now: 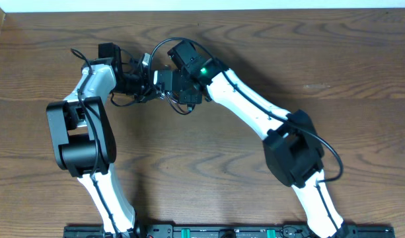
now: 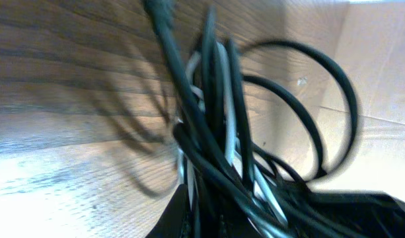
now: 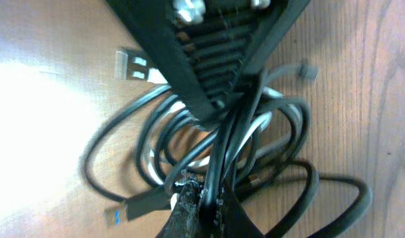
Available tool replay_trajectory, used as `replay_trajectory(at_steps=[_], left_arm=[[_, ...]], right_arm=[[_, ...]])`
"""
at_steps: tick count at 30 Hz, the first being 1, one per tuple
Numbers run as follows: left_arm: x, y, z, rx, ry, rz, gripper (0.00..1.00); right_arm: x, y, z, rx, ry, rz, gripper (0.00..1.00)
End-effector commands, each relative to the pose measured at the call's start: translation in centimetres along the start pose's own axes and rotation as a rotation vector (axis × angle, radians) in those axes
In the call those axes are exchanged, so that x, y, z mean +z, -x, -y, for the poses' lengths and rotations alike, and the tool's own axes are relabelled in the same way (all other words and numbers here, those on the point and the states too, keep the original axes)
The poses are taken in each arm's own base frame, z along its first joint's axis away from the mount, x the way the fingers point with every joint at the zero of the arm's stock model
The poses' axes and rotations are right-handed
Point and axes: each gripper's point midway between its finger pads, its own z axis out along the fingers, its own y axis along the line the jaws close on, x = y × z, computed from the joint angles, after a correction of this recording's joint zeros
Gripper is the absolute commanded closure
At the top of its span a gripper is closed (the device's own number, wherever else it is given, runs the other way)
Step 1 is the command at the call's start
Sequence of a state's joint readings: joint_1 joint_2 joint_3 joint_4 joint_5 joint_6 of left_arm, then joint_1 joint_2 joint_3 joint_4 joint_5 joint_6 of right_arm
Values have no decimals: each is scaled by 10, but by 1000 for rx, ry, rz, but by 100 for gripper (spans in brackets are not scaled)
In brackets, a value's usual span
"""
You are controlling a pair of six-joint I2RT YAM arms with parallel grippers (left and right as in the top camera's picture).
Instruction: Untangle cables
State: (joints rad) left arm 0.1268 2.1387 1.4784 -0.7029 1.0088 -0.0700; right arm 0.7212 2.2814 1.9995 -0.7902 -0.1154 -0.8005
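The cables [image 3: 189, 142] are a tangled bundle of thin black cords and one white cord, held between both grippers near the table's far side. My left gripper [image 1: 141, 84] is shut on the bundle; in its wrist view the cords [image 2: 215, 132] rise from its jaws in loops. My right gripper [image 3: 212, 205] is shut on a black cable that runs up out of its fingers [image 3: 185, 211]. Just above, the left gripper's ribbed finger [image 3: 209, 53] clamps the same bundle. A silver USB plug [image 3: 133, 66] and a blue-tipped plug [image 3: 119, 215] lie on the wood.
The wooden table [image 1: 209, 178] stretches toward the near edge. Both arm bases [image 1: 189, 231] sit at the front. A thicker black robot cord [image 1: 164, 45] arcs over the right wrist. The table's far edge [image 1: 255, 9] is close behind the grippers.
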Motion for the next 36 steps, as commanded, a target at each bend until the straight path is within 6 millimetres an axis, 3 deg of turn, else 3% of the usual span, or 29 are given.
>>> replay_trajectory(at_steps=[1, 5, 7, 10, 13, 16, 17, 19, 22, 26, 29, 31, 32, 33, 35, 36], left_arm=[[-4, 3, -2, 21, -2, 14, 93], [-4, 3, -2, 21, -2, 14, 92], [-4, 3, -2, 22, -2, 15, 93], [-4, 3, -2, 22, -2, 15, 93], [-4, 3, -2, 21, -2, 14, 92], [-4, 3, -2, 22, -2, 14, 93], [-4, 3, -2, 22, -2, 15, 93], [-4, 3, -2, 22, -2, 15, 93], [-4, 3, -2, 22, -2, 15, 93], [-4, 3, -2, 22, -2, 15, 93], [-4, 3, -2, 33, -2, 15, 93], [-6, 3, -3, 85, -1, 16, 93], [-7, 3, -4, 105, 0, 17, 89], [-9, 3, -7, 106, 8, 18, 77], [-12, 4, -18, 74, 62, 26, 39], [-15, 5, -27, 48, 103, 33, 33]], right_arm=[[-64, 32, -3, 17, 38, 154, 99], [-101, 33, 3, 60, 68, 231, 99], [-130, 37, 9, 118, 104, 329, 99], [-154, 40, 16, 173, 154, 434, 99], [-177, 26, 36, 306, 199, 522, 99], [-183, 4, 58, 477, 200, 524, 99], [-182, -4, 62, 534, 208, 512, 99], [-178, -15, 58, 532, 215, 476, 76], [-163, -28, 54, 471, 152, 362, 56], [-143, -43, 73, 592, 37, 259, 53], [-129, -50, 86, 738, -4, 235, 37], [-115, -66, 96, 865, -42, 193, 39], [-109, -71, 97, 896, -41, 182, 38], [-104, -75, 98, 915, -35, 173, 38], [-92, -83, 96, 945, -17, 153, 37], [-88, -84, 95, 947, -8, 148, 37]])
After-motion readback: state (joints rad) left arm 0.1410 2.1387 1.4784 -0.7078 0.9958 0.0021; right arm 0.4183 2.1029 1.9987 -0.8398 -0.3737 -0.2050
